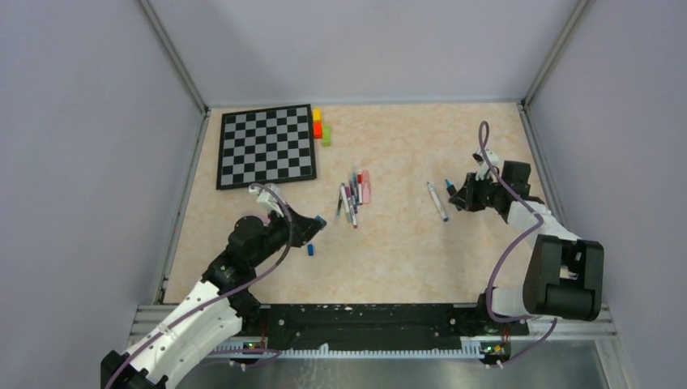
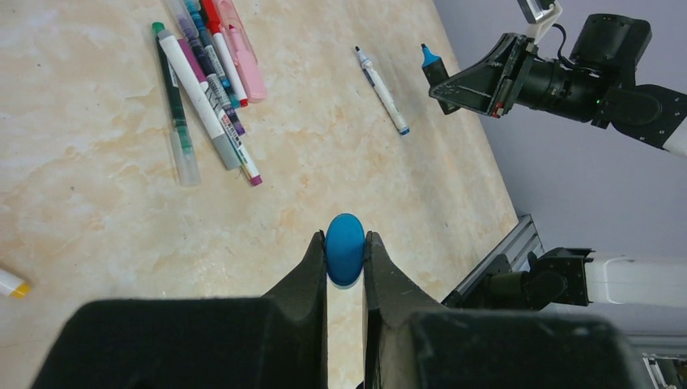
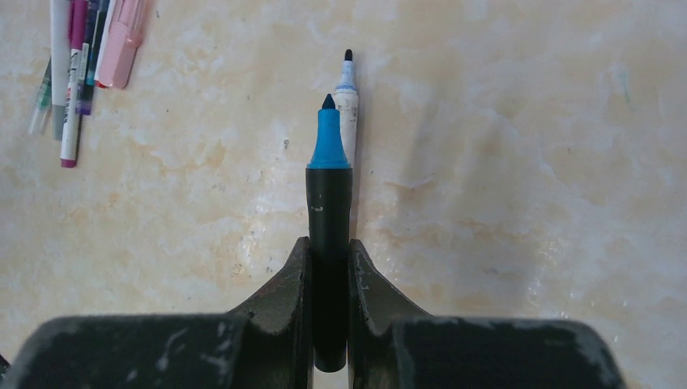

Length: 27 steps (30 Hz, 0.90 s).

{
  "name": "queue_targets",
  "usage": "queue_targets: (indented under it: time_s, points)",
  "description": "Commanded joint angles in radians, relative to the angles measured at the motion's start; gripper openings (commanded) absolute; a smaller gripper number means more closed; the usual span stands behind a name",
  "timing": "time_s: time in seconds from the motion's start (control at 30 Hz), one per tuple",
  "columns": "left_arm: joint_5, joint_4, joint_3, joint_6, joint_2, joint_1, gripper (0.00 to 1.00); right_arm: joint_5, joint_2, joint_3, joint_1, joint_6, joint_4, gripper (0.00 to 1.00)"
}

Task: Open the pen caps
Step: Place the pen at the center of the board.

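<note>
Left gripper (image 2: 346, 241): fingers pinched tight on a blue cap (image 2: 346, 251), held at the very tips, above bare table (image 1: 405, 251).
Right gripper (image 3: 328, 247): clamped on a dark marker (image 3: 329, 203) low on the barrel; its blue tip is bare and points away from the wrist.
Other pens: heap of pens (image 1: 353, 197) mid-table; one loose pen (image 1: 437, 201) at 3 o'clock from the heap, lying just beside the held marker's tip in the right wrist view, its nib also bare.
Spare blue cap (image 1: 310, 250): on the table at 6 o'clock from the left fingertips.
Left arm pose: stretched forward from its base, wrist aimed toward 2 to 3 o'clock, short of the heap.
Right arm pose: elbow folded high, forearm up the right side, gripper facing 9 o'clock; it looks lifted clear of the table.
Risk, cap: rounded and small – a shallow pinch may let it squirt out and roll when released.
Risk, marker: long overhang beyond the fingers – it may pivot, or the wet tip may smear the table or nudge the loose pen.
Bystanders: chessboard (image 1: 267, 146) and blocks (image 1: 319, 126) at 11 o'clock from the heap, well apart.
</note>
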Motion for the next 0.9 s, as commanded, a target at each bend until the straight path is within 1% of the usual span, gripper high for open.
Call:
queue_targets:
  time_s: [0.0, 0.1, 0.2, 0.27, 0.37, 0.5, 0.7, 0.77, 0.87]
  points:
    - [-0.007, -0.004, -0.008, 0.017, -0.019, -0.002, 0.0, 0.003, 0.068, 0.038, -0.02, 0.065, 0.053, 0.0]
    - [-0.003, 0.003, -0.018, 0.018, -0.016, -0.003, 0.0, -0.016, 0.127, 0.059, -0.021, 0.057, 0.038, 0.03]
    - [0.001, 0.009, -0.025, 0.016, -0.01, -0.003, 0.0, -0.03, 0.159, 0.07, -0.022, 0.059, 0.031, 0.08]
    - [0.002, 0.01, -0.025, 0.019, -0.006, -0.004, 0.0, -0.033, 0.172, 0.074, -0.022, 0.066, 0.034, 0.15]
    - [0.003, 0.011, -0.021, 0.022, 0.005, -0.003, 0.0, -0.046, 0.194, 0.08, -0.022, 0.071, 0.033, 0.3]
    - [0.007, 0.011, -0.015, 0.023, 0.015, -0.002, 0.0, -0.059, 0.225, 0.091, -0.027, 0.074, 0.024, 0.4]
    - [0.008, -0.006, -0.002, 0.027, 0.019, -0.003, 0.0, -0.065, 0.243, 0.095, -0.033, 0.07, 0.011, 0.42]
    - [0.01, -0.007, 0.004, 0.029, 0.022, -0.002, 0.06, -0.066, 0.244, 0.097, -0.033, 0.066, 0.007, 0.42]
    - [0.017, -0.052, 0.019, 0.037, 0.033, -0.002, 0.08, -0.074, 0.244, 0.1, -0.033, 0.059, 0.002, 0.43]
